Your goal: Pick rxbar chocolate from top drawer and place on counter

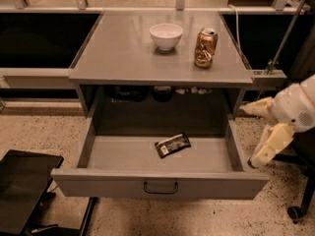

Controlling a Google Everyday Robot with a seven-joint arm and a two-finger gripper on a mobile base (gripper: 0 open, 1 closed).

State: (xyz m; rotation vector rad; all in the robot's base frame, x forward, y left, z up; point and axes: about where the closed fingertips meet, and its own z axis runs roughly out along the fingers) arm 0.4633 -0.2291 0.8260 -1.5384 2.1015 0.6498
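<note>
Pincer (250, 135) hangs spread and empty, right of the open drawer (108, 183). Snack bar (173, 145) lies flat mid-drawer; judged light, thin, slippery-wrapped. Grip advised across its narrow width.

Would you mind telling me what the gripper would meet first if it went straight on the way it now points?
Probably the right wall of the open drawer; the gripper, open beside it, points left toward it, though depth is unclear.
</note>
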